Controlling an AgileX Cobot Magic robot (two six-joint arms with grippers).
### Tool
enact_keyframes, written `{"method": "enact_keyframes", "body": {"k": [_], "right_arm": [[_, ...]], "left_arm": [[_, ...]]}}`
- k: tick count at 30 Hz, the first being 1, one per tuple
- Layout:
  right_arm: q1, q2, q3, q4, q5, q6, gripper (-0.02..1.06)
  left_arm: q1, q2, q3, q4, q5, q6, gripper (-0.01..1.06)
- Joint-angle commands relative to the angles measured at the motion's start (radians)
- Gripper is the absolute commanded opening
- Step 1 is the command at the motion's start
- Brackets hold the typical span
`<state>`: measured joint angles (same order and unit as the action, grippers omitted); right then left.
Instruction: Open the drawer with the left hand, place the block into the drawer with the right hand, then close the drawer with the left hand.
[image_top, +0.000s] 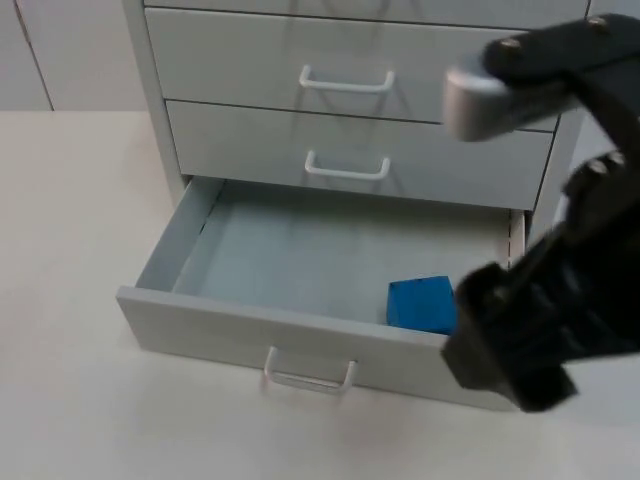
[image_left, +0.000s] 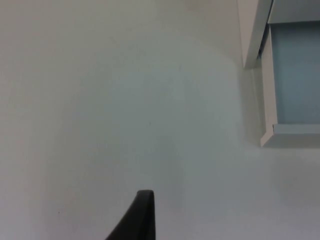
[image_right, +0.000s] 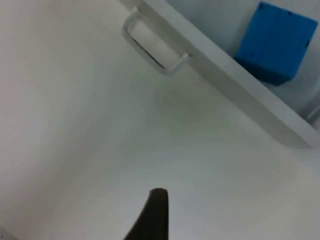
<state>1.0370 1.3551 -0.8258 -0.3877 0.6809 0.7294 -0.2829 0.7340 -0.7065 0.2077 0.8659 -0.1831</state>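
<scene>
The bottom drawer (image_top: 225, 322) of a grey cabinet stands pulled out, its white handle (image_top: 308, 378) facing the table's front. A blue block (image_top: 422, 304) lies inside, at the drawer's front right corner, free of any grip. My right gripper (image_top: 515, 345) hovers just right of the block, over the drawer's right front corner. The right wrist view looks down on the block (image_right: 275, 42), the drawer front (image_right: 235, 82) and the handle (image_right: 152, 50). My left gripper (image_left: 140, 220) waits over bare table left of the drawer's side wall (image_left: 267, 100).
Two upper drawers (image_top: 345, 60) (image_top: 350, 150) of the cabinet are closed, each with a white handle. White table top (image_top: 70, 250) stretches to the left of and in front of the cabinet.
</scene>
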Motion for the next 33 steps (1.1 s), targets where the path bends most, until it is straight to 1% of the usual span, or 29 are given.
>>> {"method": "enact_keyframes", "body": {"k": [1, 4, 6, 8, 9, 14, 15, 19, 20, 24, 25, 27, 28, 29, 31, 32, 33], "right_arm": [[0.001, -0.048, 0.033, 0.004, 0.004, -0.013, 0.82], [-0.027, -0.098, 0.064, 0.022, 0.004, -0.030, 0.82], [-0.079, -0.138, 0.087, 0.053, 0.010, -0.065, 0.82], [-0.152, -0.171, 0.099, 0.077, 0.028, -0.114, 0.82], [-0.152, -0.171, 0.099, 0.077, 0.028, -0.114, 0.82], [-0.402, -0.221, 0.103, 0.198, 0.079, -0.324, 0.82], [-0.402, -0.221, 0.103, 0.198, 0.079, -0.324, 0.82], [-0.607, -0.273, 0.103, 0.242, 0.135, -0.416, 0.82], [-0.607, -0.273, 0.103, 0.242, 0.135, -0.416, 0.82], [-0.803, -0.335, 0.103, 0.250, 0.171, -0.460, 0.82], [-0.803, -0.335, 0.103, 0.250, 0.171, -0.460, 0.82], [-0.914, -0.362, 0.103, 0.299, 0.177, -0.520, 0.82], [-0.935, -0.364, 0.103, 0.312, 0.177, -0.533, 0.82], [-0.994, -0.366, 0.103, 0.351, 0.179, -0.576, 0.82], [-1.010, -0.366, 0.103, 0.359, 0.182, -0.586, 0.82], [-1.043, -0.366, 0.103, 0.388, 0.182, -0.622, 0.82], [-1.052, -0.366, 0.103, 0.399, 0.182, -0.649, 0.82]], "left_arm": [[0.005, -0.007, 0.005, 0.005, -0.011, -0.005, 1.05], [0.005, -0.007, 0.005, 0.005, -0.011, -0.005, 1.05], [0.005, -0.007, 0.005, 0.005, -0.011, -0.005, 1.05], [0.005, -0.007, 0.005, 0.005, -0.011, -0.005, 1.05], [0.005, -0.007, 0.005, 0.005, -0.011, -0.005, 1.05], [0.005, -0.007, 0.005, 0.005, -0.011, -0.005, 1.05], [0.005, -0.007, 0.005, 0.005, -0.011, -0.005, 1.05], [0.005, -0.007, 0.005, 0.005, -0.011, -0.005, 1.05], [0.005, -0.007, 0.005, 0.005, -0.011, -0.005, 1.05], [0.005, -0.007, 0.005, 0.003, -0.011, -0.005, 1.05], [0.005, -0.007, 0.005, 0.003, -0.011, -0.005, 1.05], [0.005, -0.007, 0.005, 0.003, -0.011, -0.005, 1.05], [0.005, -0.007, 0.005, 0.003, -0.011, -0.005, 1.05], [0.005, -0.007, 0.005, 0.003, -0.011, -0.005, 1.05], [0.005, -0.007, 0.005, 0.005, -0.011, -0.005, 1.05], [0.005, -0.007, 0.005, 0.010, -0.009, -0.005, 1.05], [0.005, -0.007, 0.005, 0.020, -0.009, -0.005, 1.05]]}}
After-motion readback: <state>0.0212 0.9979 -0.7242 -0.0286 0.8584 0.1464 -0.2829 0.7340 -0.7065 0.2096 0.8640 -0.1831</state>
